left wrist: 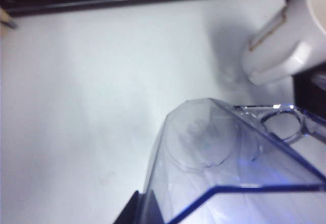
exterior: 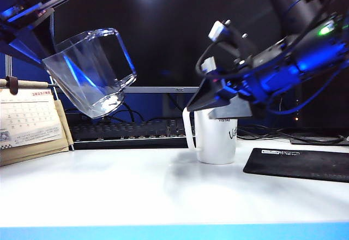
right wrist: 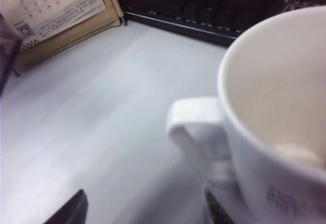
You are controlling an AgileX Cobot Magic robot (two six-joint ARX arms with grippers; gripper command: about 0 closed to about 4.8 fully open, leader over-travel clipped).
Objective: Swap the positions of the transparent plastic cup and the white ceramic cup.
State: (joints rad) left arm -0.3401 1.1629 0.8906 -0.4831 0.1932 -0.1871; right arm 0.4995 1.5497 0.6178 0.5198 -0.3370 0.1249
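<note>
clear faceted plastic, the transparent plastic cup (exterior: 90, 71) hangs in the upper left of the exterior frame, well above the white surface (exterior: 136, 185). its long axis is tilted, base down and rightward, and the left gripper (exterior: 38, 19) has its fingers clamped on the rim. right of centre, the white ceramic cup (exterior: 217, 139) stands upright, handle leftward, the right gripper (exterior: 221, 106) at its rim, fingers apart.

Clear bluish transparent plastic cup (exterior: 90, 72), white ceramic cup (exterior: 217, 139) with black print, black keyboard (exterior: 131, 132).
</note>
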